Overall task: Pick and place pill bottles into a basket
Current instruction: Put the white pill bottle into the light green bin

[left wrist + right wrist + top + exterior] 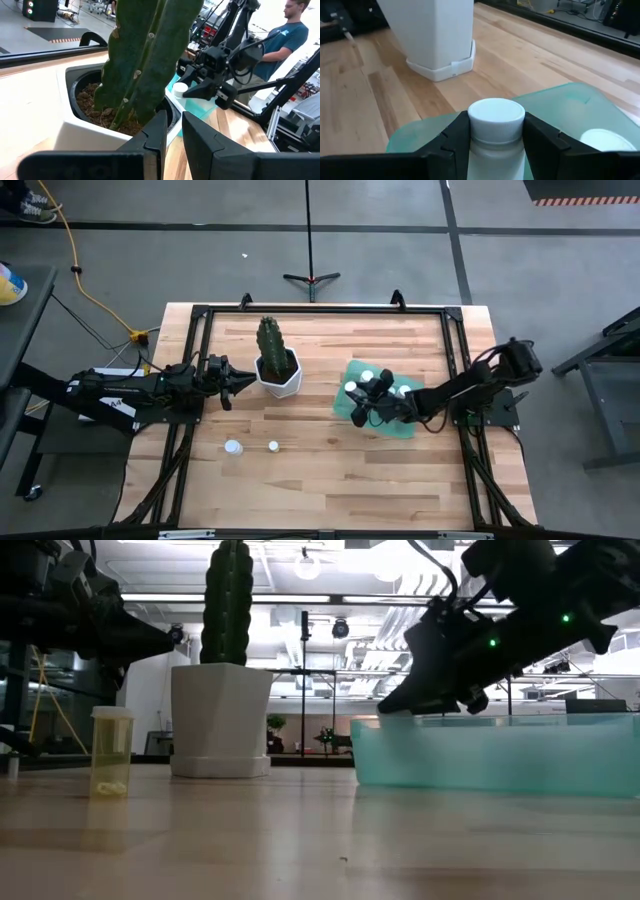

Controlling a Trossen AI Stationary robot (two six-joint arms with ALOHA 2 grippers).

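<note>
The teal basket [385, 420] lies at the table's right and also shows in the low view [495, 755]. Several white-capped pill bottles [367, 376] stand in it. My right gripper [362, 408] is over the basket's left part, shut on a pill bottle [496, 125]. Two more bottles [233, 447] [273, 446] stand on the table toward the near left; one shows in the low view [111, 752]. My left gripper [246, 383] is partly open and empty, just left of the white cactus pot [280, 376]. My right gripper pinches the pill bottle between its two fingers [451, 142], just below the white cap [496, 117], on opposite sides. The fingers slant down from the table's right. The bottle stands upright over the basket; whether its base rests on the basket floor is hidden.
The white faceted pot with a tall cactus [220, 720] stands at the table's middle far part, between the arms. A black frame [300, 308] runs along the table's edges. A person [290, 30] stands beyond the table's right side. Bare wood lies in the near half.
</note>
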